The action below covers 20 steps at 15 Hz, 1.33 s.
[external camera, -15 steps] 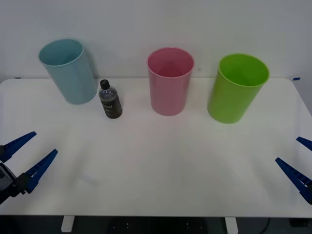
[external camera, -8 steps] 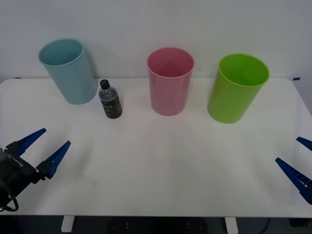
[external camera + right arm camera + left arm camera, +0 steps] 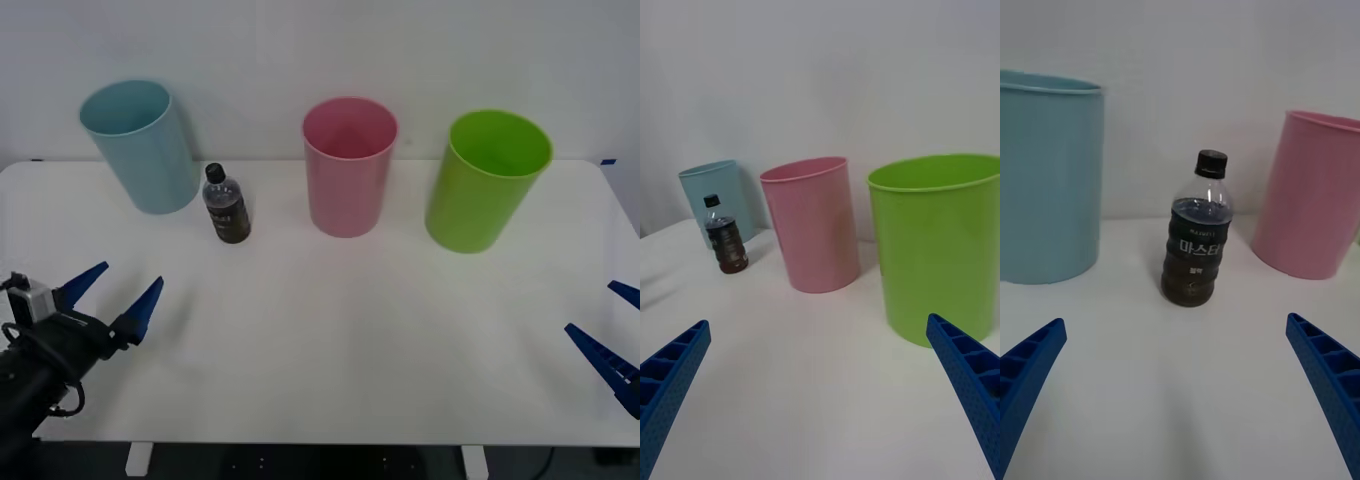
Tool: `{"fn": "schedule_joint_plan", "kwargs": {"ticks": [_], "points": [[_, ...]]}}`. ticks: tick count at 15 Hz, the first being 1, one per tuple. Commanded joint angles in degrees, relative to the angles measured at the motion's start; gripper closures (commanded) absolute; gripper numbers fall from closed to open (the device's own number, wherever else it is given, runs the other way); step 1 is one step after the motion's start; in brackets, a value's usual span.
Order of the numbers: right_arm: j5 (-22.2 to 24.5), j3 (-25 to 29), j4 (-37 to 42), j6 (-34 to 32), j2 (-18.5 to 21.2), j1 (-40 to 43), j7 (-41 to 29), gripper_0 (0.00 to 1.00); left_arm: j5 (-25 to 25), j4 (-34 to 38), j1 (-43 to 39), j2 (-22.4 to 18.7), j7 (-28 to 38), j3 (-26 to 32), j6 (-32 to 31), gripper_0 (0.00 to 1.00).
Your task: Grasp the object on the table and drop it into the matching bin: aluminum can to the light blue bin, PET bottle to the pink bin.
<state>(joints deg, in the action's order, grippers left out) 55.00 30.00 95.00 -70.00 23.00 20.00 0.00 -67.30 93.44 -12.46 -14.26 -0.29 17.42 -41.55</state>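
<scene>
A small PET bottle (image 3: pixel 226 205) (image 3: pixel 1197 233) (image 3: pixel 725 236) of dark brown liquid with a black cap stands upright on the white table (image 3: pixel 330 330), just right of the light blue bin (image 3: pixel 141 145) (image 3: pixel 1045 176) (image 3: pixel 719 193). The pink bin (image 3: pixel 347 165) (image 3: pixel 1315 193) (image 3: pixel 812 221) stands further right at the back centre. My left gripper (image 3: pixel 110 295) (image 3: pixel 1180 397) is open over the table's front left, pointing at the bottle with a clear gap to it. My right gripper (image 3: pixel 615 330) (image 3: pixel 820 397) hangs open at the front right edge.
A lime green bin (image 3: pixel 487 180) (image 3: pixel 940 244) stands at the back right beside the pink one. A white wall rises behind the bins. Bare tabletop stretches between both grippers and the row of bins.
My left gripper has moved forward and to the right over the table, toward the bottle. The right arm, bottle and bins have stayed in place.
</scene>
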Motion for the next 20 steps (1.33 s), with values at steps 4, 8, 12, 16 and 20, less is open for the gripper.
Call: {"fn": "schedule_joint_plan", "kwargs": {"ticks": [4, 8, 12, 16, 20], "points": [[0.0, 0.0, 0.0, 0.0, 0.0, 0.0, 0.0, 0.00, -0.2, -7.1, 6.0, 0.6, -0.7, -2.2, 1.9, 0.00], [0.0, 0.0, 0.0, 0.0, 0.0, 0.0, 0.0, 0.00, -0.2, -14.2, 12.8, 1.1, -1.7, -3.6, 2.2, 0.00], [0.0, 0.0, 0.0, 0.0, 0.0, 0.0, 0.0, 0.00, -3.5, -18.4, 18.1, 3.2, -3.3, -4.0, 4.6, 0.00], [0.0, 0.0, 0.0, 0.0, 0.0, 0.0, 0.0, 0.00, -6.7, -18.4, 18.4, 6.8, -4.5, -3.7, 8.0, 0.00], [0.0, 0.0, 0.0, 0.0, 0.0, 0.0, 0.0, 0.00, -10.9, -18.6, 20.5, 9.3, -4.5, -3.6, 12.3, 0.00]]}}
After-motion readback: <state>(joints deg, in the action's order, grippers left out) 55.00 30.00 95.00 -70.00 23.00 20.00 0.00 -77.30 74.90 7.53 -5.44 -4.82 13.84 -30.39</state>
